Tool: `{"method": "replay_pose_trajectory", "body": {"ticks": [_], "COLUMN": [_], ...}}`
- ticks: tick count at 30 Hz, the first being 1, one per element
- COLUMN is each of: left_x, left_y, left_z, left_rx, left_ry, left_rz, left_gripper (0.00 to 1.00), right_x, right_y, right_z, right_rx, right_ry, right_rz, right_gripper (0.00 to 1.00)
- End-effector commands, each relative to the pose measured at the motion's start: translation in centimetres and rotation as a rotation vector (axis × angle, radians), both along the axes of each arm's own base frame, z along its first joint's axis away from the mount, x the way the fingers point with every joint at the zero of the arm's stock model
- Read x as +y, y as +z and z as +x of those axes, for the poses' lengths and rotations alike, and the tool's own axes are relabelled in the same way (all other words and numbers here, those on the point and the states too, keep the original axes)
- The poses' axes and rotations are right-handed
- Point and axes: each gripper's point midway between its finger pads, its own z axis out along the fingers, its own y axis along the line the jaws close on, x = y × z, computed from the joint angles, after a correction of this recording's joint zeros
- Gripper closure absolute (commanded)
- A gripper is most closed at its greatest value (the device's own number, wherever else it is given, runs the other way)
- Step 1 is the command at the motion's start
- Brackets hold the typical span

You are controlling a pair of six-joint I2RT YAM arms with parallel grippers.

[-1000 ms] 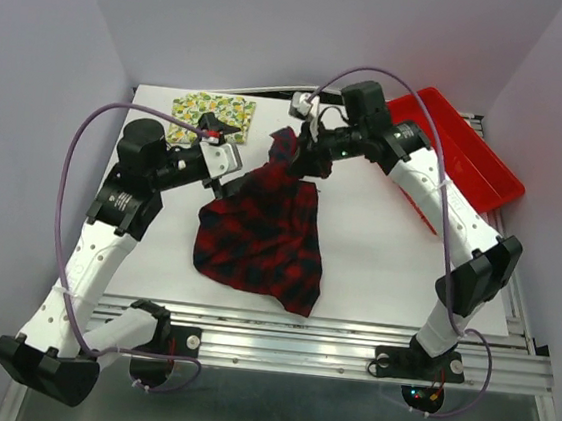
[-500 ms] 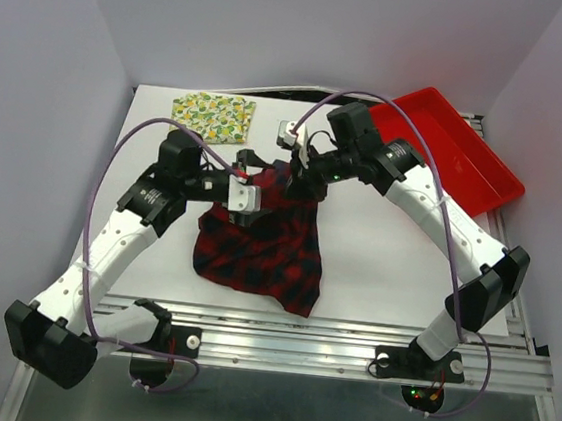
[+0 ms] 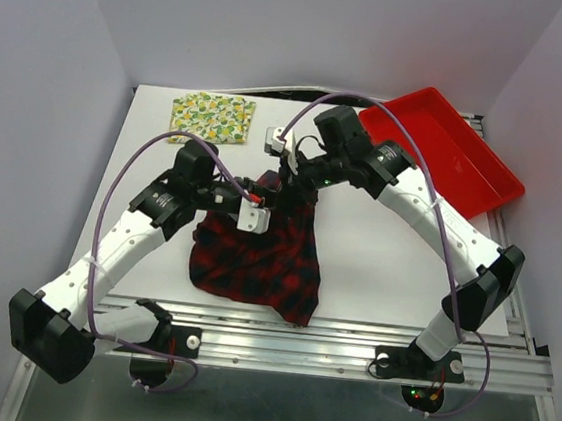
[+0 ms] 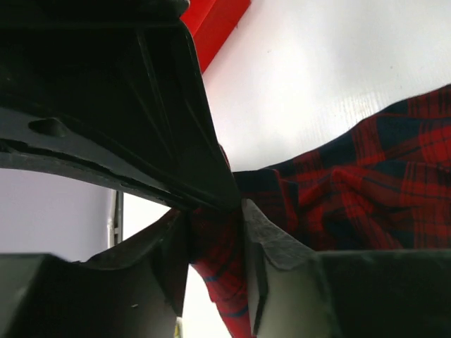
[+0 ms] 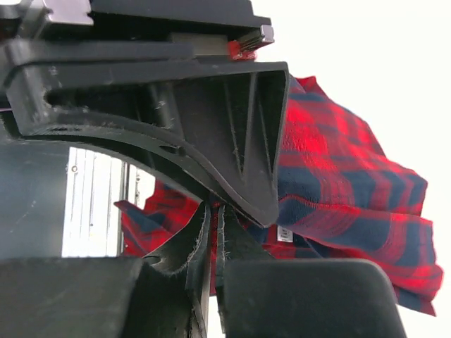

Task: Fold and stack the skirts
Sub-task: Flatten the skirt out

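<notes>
a: how far along?
b: early, i'd say. the cream-yellow lemon-print cloth skirt (image 3: pixel 212 116) looks folded, far-left. the red-and-black plaid pleated cloth skirt (image 3: pixel 256 258) lies bunched mid-table, unstacked.
a: claws?
b: left gripper (image 4: pixel 215 239) and right gripper (image 5: pixel 213 225) both pinch its top.

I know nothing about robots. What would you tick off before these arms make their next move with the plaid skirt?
1. Right jaws pinched shut on the plaid skirt: ok.
2. Left jaws have plaid cloth between them: ok. Firmness of that grip: cannot tell.
3. Plaid skirt spread smooth for folding: not ok, it is bunched and partly lifted.
4. Lemon-print skirt lying flat at the far left, apart from both arms: ok.
5. Red tray apart from the plaid cloth: ok.
</notes>
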Motion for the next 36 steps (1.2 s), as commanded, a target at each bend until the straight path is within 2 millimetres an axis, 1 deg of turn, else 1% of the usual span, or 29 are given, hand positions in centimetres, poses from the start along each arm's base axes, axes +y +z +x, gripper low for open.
{"method": "replay_pose_trajectory", "body": {"ticks": [1, 2, 3, 5, 6, 7, 8, 9, 10, 11, 12, 13, 15, 16, 17, 18, 19, 20, 21, 22, 24, 25, 27, 28, 30, 31, 32, 34, 36], "left_x": [0.4, 0.5, 0.6, 0.9, 1.2, 1.4, 1.7, 2.0, 2.4, 2.8, 3.3, 3.5, 5.3, 6.3, 6.8, 7.2, 8.0, 7.8, 8.3, 8.6, 8.9, 8.9, 9.1, 9.3, 9.5, 9.6, 9.9, 10.0, 10.3], "left_y": [-1.7, -2.0, -2.1, -2.4, -2.3, -2.4, -2.3, -2.1, -2.0, -1.5, -1.1, 0.1, 2.3, 4.0, 4.5, 4.9, 5.2, 5.8, 5.6, 5.5, 5.2, 4.7, 4.4, 4.0, 3.6, 3.4, 3.5, 3.6, 3.6], "left_z": [-0.4, -0.5, -0.4, -0.6, -0.6, -0.4, -0.1, -0.1, 0.2, 1.0, 1.7, 2.4, 4.8, 5.9, 6.4, 6.8, 7.7, 7.8, 8.4, 8.7, 9.1, 9.5, 9.8, 10.1, 10.4, 10.5, 10.7, 10.9, 11.1], "left_rx": [-0.005, 0.024, 0.038, 0.059, 0.077, 0.084, 0.091, 0.109, 0.121, 0.12, 0.119, 0.149, 0.18, 0.25, 0.278, 0.306, 0.358, 0.384, 0.433, 0.431, 0.502, 0.527, 0.576, 0.593, 0.617, 0.637, 0.637, 0.635, 0.66], "left_ry": [0.0, 0.016, 0.031, 0.052, 0.084, 0.105, 0.134, 0.159, 0.188, 0.233, 0.284, 0.337, 0.488, 0.575, 0.613, 0.642, 0.739, 0.74, 0.8, 0.821, 0.878, 0.896, 0.928, 0.942, 0.956, 0.963, 0.967, 0.966, 0.97], "left_rz": [0.053, 0.054, 0.056, 0.057, 0.049, 0.04, 0.035, 0.021, 0.014, -0.009, -0.022, -0.081, -0.176, -0.275, -0.31, -0.344, -0.409, -0.45, -0.494, -0.496, -0.551, -0.554, -0.584, -0.587, -0.595, -0.602, -0.612, -0.618, -0.641], "left_gripper": [0.68, 0.73, 0.85, 0.96, 1.0, 1.0, 1.0, 1.0, 1.0, 1.0, 1.0, 1.0, 1.0, 1.0, 1.0, 1.0, 1.0, 1.0, 1.0, 1.0, 1.0, 1.0, 1.0, 1.0, 1.0, 1.0, 1.0, 1.0, 1.0], "right_x": [1.5, 1.4, 1.3, 0.9, 0.6, -0.3, -1.1, -3.4, -4.6, -6.5, -8.1, -11.6, -14.4, -16.8, -17.3, -17.1, -17.6, -17.3, -16.5, -16.2, -15.2, -14.5, -13.8, -13.2, -12.2, -10.8, -10.0, -8.4, -7.7], "right_y": [4.1, 4.1, 4.1, 4.3, 4.3, 4.5, 4.8, 5.2, 6.3, 6.6, 6.8, 7.2, 5.6, 3.8, 2.4, 0.3, -1.5, -2.9, -5.4, -6.5, -8.2, -9.8, -11.7, -13.6, -15.3, -15.8, -17.2, -18.3, -19.8], "right_z": [-0.3, -0.3, -0.1, 0.7, 1.4, 3.0, 4.1, 6.6, 8.1, 9.2, 10.7, 13.2, 15.2, 16.3, 16.6, 17.0, 17.3, 17.3, 17.4, 17.7, 18.0, 18.9, 19.6, 20.6, 20.9, 20.8, 21.1, 20.8, 20.9], "right_rx": [-0.071, -0.079, -0.086, -0.097, -0.109, -0.14, -0.144, -0.137, -0.116, -0.103, -0.092, -0.063, 0.007, 0.077, 0.12, 0.177, 0.241, 0.299, 0.41, 0.42, 0.538, 0.603, 0.663, 0.706, 0.753, 0.748, 0.756, 0.761, 0.792], "right_ry": [0.044, 0.039, 0.028, -0.048, -0.093, -0.195, -0.248, -0.345, -0.415, -0.474, -0.529, -0.638, -0.731, -0.803, -0.821, -0.83, -0.872, -0.877, -0.885, -0.87, -0.884, -0.895, -0.89, -0.888, -0.867, -0.834, -0.821, -0.794, -0.791], "right_rz": [0.12, 0.12, 0.118, 0.108, 0.098, 0.081, 0.086, 0.097, 0.146, 0.168, 0.185, 0.214, 0.208, 0.199, 0.187, 0.161, 0.147, 0.145, 0.154, 0.157, 0.203, 0.246, 0.273, 0.286, 0.284, 0.287, 0.285, 0.275, 0.266], "right_gripper": [0.99, 0.99, 0.99, 0.94, 0.92, 0.83, 0.76, 0.67, 0.5, 0.42, 0.38, 0.3, 0.27, 0.26, 0.26, 0.26, 0.28, 0.28, 0.29, 0.29, 0.3, 0.31, 0.31, 0.31, 0.32, 0.32, 0.32, 0.32, 0.33]}}
